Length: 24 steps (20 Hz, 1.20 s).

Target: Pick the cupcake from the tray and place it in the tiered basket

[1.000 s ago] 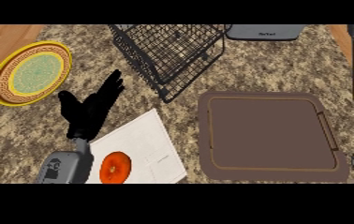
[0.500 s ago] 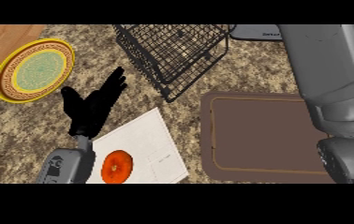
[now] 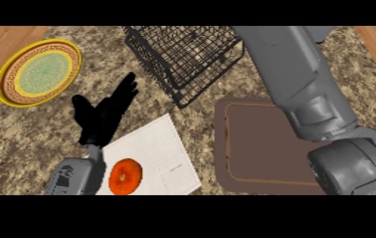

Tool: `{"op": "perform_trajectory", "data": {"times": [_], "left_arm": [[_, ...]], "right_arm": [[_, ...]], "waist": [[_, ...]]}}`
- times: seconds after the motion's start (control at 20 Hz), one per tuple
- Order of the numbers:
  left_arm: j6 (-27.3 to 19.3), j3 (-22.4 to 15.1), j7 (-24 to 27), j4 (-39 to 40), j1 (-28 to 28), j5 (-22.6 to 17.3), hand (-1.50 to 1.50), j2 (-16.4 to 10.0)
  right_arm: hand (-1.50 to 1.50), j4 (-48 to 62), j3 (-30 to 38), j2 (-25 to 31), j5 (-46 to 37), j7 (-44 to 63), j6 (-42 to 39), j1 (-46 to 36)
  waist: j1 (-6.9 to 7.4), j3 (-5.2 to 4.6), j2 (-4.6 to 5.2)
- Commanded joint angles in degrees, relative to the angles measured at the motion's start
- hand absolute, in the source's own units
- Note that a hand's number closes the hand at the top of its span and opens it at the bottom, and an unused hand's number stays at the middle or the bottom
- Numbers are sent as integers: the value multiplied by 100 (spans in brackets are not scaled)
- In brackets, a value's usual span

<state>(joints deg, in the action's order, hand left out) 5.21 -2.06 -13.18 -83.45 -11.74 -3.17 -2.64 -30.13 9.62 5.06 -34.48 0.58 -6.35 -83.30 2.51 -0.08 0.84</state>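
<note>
A brown tray (image 3: pixel 246 147) lies on the counter at the right, and its visible part is bare. No cupcake shows in this view. The black wire tiered basket (image 3: pixel 183 58) stands at the top centre. My right forearm (image 3: pixel 294 77) crosses the tray's right side and runs up past the basket's right edge to the top of the view; its hand is out of sight there. My left hand (image 3: pixel 103 116) rests open at the left, fingers pointing up towards the basket, holding nothing.
A yellow plate with a green centre (image 3: pixel 40 72) lies at the far left. A white board (image 3: pixel 158 160) at the lower left carries a round orange item (image 3: pixel 126 176). A grey object (image 3: pixel 325 31) peeks out behind my right arm.
My right forearm has swung in from the right edge and now reaches across the tray up to the basket's right side. The left hand has stayed where it was.
</note>
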Motion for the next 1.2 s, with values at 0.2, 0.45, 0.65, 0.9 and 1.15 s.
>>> {"op": "perform_trajectory", "data": {"times": [0.2, 0.45, 0.65, 0.9, 1.15], "left_arm": [[100, 92, -286, -65, -289, -178, 0, -42], [76, -150, -158, -64, -222, 31, 0, 54], [130, -173, 50, 164, -166, 51, 0, 96], [49, -123, -237, 47, -348, 14, 0, 104], [19, 36, -251, -90, -195, -80, 0, 31]], "right_arm": [[-150, 904, 634, -495, 1059, -350, 246, -154], [-150, 1369, 599, -502, 1376, -1195, 178, -252], [-150, 1605, 501, -504, 1743, -1523, 522, -638], [-150, 1739, 570, -505, 2038, -1660, 1473, -924], [-150, 1690, 1165, -311, 2400, -1288, 1793, -660]], "waist": [[195, 2, 29], [281, 0, 74], [339, -6, 70], [334, -7, 56], [62, 1, 16]]}}
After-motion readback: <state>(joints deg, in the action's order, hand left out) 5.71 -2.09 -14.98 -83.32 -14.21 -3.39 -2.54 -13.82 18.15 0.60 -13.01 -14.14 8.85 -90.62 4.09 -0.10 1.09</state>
